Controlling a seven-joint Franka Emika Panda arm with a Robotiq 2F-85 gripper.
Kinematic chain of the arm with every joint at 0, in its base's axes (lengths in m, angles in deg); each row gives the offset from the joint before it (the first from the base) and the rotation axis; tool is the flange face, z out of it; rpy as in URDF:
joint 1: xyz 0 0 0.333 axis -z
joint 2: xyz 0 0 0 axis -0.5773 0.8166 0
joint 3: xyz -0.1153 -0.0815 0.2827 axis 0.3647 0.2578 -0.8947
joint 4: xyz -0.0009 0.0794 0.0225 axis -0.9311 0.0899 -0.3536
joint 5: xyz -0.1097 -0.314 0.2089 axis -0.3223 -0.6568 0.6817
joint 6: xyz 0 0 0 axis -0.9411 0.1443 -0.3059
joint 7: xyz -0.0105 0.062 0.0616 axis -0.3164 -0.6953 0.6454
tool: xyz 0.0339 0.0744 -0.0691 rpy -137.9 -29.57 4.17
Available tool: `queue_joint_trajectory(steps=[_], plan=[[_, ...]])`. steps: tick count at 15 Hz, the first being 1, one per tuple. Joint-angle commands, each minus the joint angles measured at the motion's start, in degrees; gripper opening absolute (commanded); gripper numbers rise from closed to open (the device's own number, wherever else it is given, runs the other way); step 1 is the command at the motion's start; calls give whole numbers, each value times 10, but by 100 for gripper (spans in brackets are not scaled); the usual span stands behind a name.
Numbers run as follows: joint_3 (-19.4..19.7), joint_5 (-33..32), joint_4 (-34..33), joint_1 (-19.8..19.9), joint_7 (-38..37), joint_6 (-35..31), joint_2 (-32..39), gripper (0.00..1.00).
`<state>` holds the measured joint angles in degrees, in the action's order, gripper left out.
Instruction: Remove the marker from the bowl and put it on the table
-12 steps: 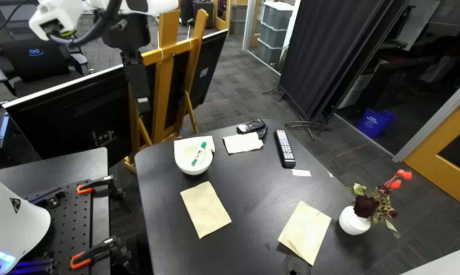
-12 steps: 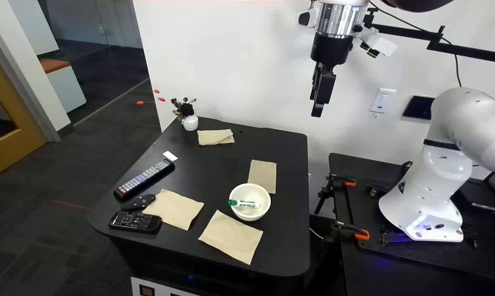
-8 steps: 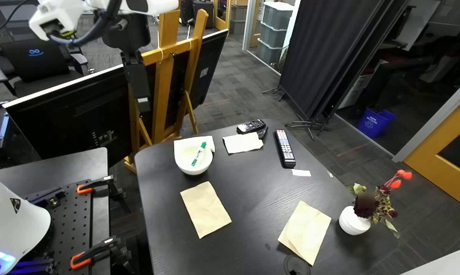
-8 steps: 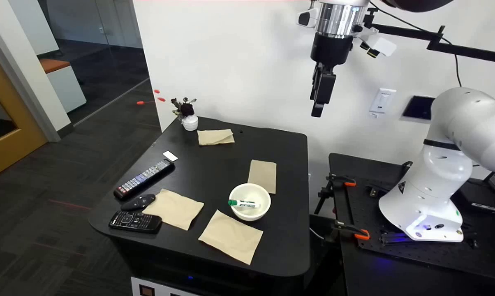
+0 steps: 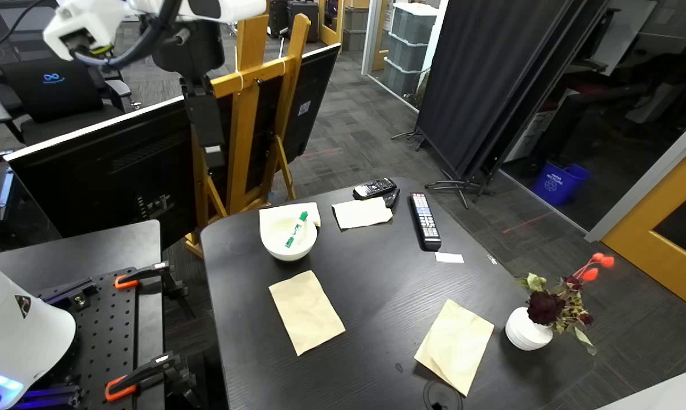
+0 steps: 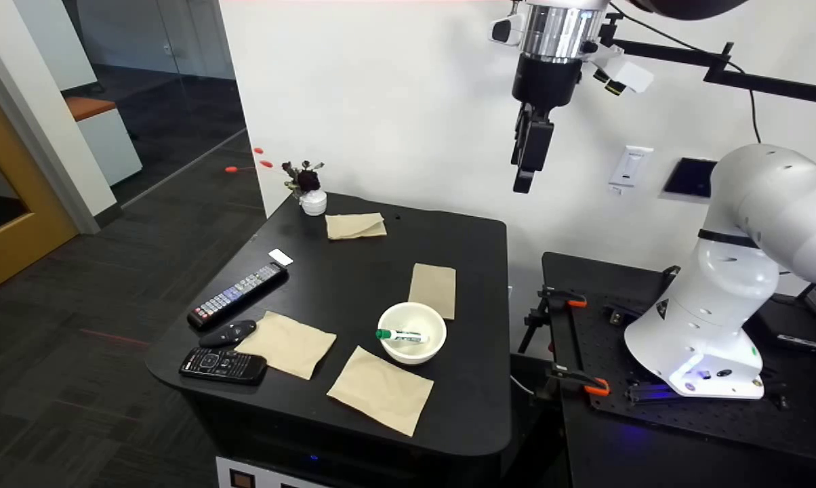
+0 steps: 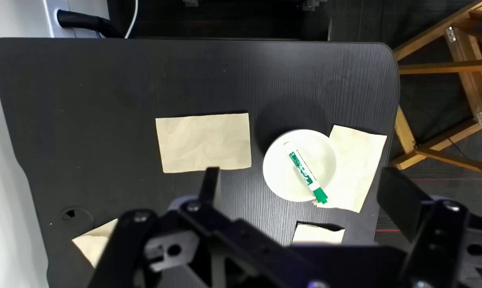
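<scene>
The white-and-green marker (image 7: 304,168) rests in the round white bowl (image 7: 276,176), its green cap reaching over the rim. The marker (image 5: 297,228) (image 6: 402,335) and the bowl (image 5: 288,254) (image 6: 438,347) also show in both exterior views. The bowl stands on the black table (image 7: 201,80), near one of its corners, beside a beige napkin. My gripper (image 7: 301,171) is open and empty, its fingers wide apart in the wrist view, with bowl and marker seen between them. In both exterior views the gripper (image 5: 213,156) (image 6: 524,177) hangs high above the table level, apart from the bowl.
Flat beige napkins (image 5: 307,312) (image 6: 381,390) lie on the table around the bowl. Remotes (image 5: 425,222) (image 6: 223,366) lie at the far side from the robot base. A white vase with red flowers (image 5: 528,329) stands at a table corner. A wooden easel (image 5: 246,114) stands close to the table edge.
</scene>
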<state>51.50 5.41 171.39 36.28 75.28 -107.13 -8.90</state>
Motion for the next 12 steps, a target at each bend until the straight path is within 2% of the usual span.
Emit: queue_joint_trajectory(steps=[1, 6, 12], plan=[[4, -3, -1, -5, -3, 1, 0, 100], [4, -1, -1, -8, 1, -6, 5, 100], [3, 11, 17, -39, 32, -112, 53, 100]])
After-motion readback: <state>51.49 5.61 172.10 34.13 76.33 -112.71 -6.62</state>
